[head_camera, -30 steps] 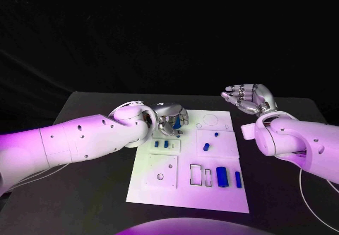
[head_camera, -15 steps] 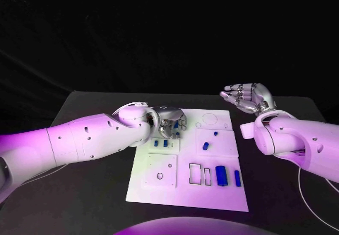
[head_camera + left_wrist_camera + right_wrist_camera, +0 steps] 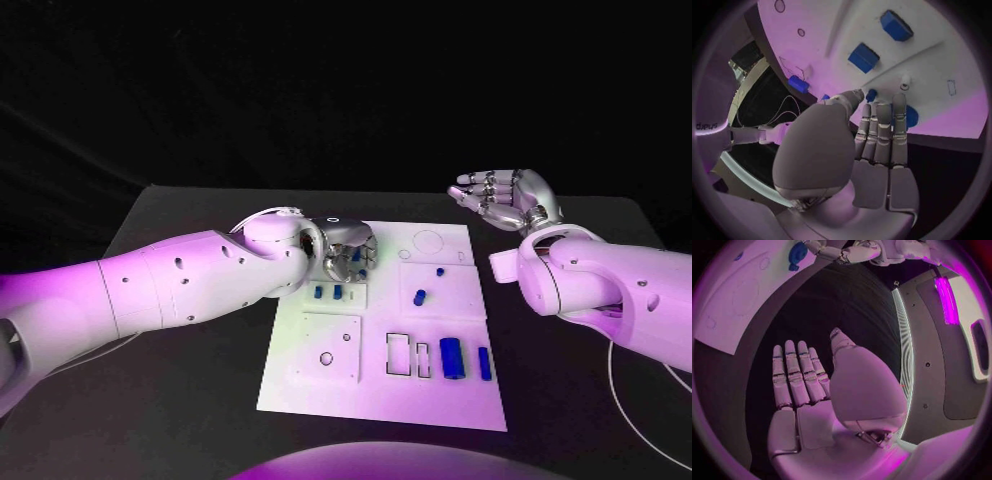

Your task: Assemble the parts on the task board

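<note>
- Head view: the white task board (image 3: 378,395) lies in the middle of the black table (image 3: 188,215), its long side running from near to far.
- The left hand (image 3: 343,252) is over the far left part of the board, fingers pointing down at the plate.
- In the left wrist view, the left hand (image 3: 861,150) has its fingers lying side by side and nearly straight, with the thumb alongside. The fingertips (image 3: 898,102) reach a small blue piece (image 3: 910,116) at the board's edge. Another small blue piece (image 3: 871,94) sits just past the thumb tip. Whether either is pinched I cannot tell.
- The right hand (image 3: 505,200) hangs in the air off the board's far right corner, palm up, fingers only slightly curled and close together, holding nothing.
- In the right wrist view, the right hand (image 3: 811,385) has straight fingers set close together, the thumb apart, and dark table beyond.
- Two small blue blocks (image 3: 329,293) sit side by side on the board just near of the left hand. In the left wrist view they show as two square blocks (image 3: 864,57) lying apart from each other.
- A short blue peg (image 3: 420,298) lies in the middle of the board's right half.
- A long blue bar (image 3: 451,359) and a thinner blue bar (image 3: 485,365) lie side by side at the near right of the board.
- Two empty rectangular slots (image 3: 408,358) are just left of the long bar.
- A square panel with a round hole (image 3: 330,349) takes up the near left of the board.
</note>
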You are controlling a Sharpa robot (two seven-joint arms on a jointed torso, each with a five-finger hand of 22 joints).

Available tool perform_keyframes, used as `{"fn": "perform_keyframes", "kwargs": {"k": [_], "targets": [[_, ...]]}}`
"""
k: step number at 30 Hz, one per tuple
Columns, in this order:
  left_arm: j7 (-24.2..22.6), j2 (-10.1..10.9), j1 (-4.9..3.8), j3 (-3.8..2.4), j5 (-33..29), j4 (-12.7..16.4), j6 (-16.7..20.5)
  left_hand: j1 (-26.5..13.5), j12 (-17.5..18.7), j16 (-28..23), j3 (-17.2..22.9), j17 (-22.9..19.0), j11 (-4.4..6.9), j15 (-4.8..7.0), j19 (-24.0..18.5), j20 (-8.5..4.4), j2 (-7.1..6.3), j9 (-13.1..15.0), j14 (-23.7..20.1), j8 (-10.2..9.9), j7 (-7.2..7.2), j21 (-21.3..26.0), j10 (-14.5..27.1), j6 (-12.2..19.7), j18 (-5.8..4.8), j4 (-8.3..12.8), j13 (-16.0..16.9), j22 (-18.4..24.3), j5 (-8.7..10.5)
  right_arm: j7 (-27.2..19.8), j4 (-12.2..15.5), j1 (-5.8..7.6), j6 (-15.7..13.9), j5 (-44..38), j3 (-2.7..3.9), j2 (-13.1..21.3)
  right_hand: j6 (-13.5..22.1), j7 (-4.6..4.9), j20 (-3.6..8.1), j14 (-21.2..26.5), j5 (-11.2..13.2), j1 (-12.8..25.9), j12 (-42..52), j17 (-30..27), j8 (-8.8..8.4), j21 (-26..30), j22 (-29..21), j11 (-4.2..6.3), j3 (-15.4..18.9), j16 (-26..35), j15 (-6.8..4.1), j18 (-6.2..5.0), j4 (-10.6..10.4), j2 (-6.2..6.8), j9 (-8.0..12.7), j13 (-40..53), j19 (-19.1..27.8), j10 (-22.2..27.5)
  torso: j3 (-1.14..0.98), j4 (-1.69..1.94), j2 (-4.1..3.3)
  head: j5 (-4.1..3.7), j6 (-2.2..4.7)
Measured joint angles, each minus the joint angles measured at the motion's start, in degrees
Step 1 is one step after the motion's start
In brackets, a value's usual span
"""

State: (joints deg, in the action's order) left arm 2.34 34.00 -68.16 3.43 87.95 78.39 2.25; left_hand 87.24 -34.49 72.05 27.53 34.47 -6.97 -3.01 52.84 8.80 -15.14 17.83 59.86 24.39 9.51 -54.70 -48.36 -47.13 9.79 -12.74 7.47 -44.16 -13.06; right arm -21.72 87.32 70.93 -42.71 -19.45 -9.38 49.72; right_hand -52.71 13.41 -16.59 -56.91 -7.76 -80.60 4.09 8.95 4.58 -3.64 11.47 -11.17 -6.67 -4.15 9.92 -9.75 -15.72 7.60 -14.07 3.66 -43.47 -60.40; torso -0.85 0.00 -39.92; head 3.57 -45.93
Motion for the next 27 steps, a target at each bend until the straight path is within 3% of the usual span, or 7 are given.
{"fn": "perform_keyframes", "kwargs": {"k": [14, 27], "targets": [[0.57, -1.08, -0.07, -0.08, -0.74, -2.1, -1.14, -0.23, 1.11, 2.09, 1.51, 1.77, 0.09, 0.03, -0.22, -0.22, 0.22, -0.96, 1.26, -0.89, 0.09, -1.16, -0.93, -0.91, -0.01, 0.57, -0.86, -1.09, 0.0, 0.04, 0.05, 0.0, 0.11, -0.05, 0.0, 0.07, 0.0, 0.0, 0.0, 0.0, 0.0, 0.0, 0.0, 0.01, 0.0, 0.0, 0.0, 0.0, 0.0, 0.0, 0.0, 0.0, 0.0, 0.0, 0.04, 0.0, 0.0, 0.0, -0.03, 0.02, 0.02, -0.03, -0.34], [0.57, -1.51, -0.21, -0.17, -1.52, -2.54, -1.97, -1.62, 1.71, 3.1, 1.5, 2.28, 0.11, -0.17, -0.42, -0.01, -0.41, -1.38, 1.88, -1.35, 0.06, -1.43, -1.32, -0.93, -0.01, 0.57, -1.35, -1.45, 0.0, 0.07, -0.03, 0.0, 0.21, -0.09, 0.01, 0.0, 0.0, -0.01, 0.0, 0.0, 0.0, 0.0, 0.0, -0.05, 0.0, 0.0, -0.05, 0.0, 0.0, 0.0, 0.0, 0.0, 0.0, 0.0, 0.04, 0.0, 0.0, 0.0, -0.03, 0.01, 0.03, -0.02, -0.5]]}}
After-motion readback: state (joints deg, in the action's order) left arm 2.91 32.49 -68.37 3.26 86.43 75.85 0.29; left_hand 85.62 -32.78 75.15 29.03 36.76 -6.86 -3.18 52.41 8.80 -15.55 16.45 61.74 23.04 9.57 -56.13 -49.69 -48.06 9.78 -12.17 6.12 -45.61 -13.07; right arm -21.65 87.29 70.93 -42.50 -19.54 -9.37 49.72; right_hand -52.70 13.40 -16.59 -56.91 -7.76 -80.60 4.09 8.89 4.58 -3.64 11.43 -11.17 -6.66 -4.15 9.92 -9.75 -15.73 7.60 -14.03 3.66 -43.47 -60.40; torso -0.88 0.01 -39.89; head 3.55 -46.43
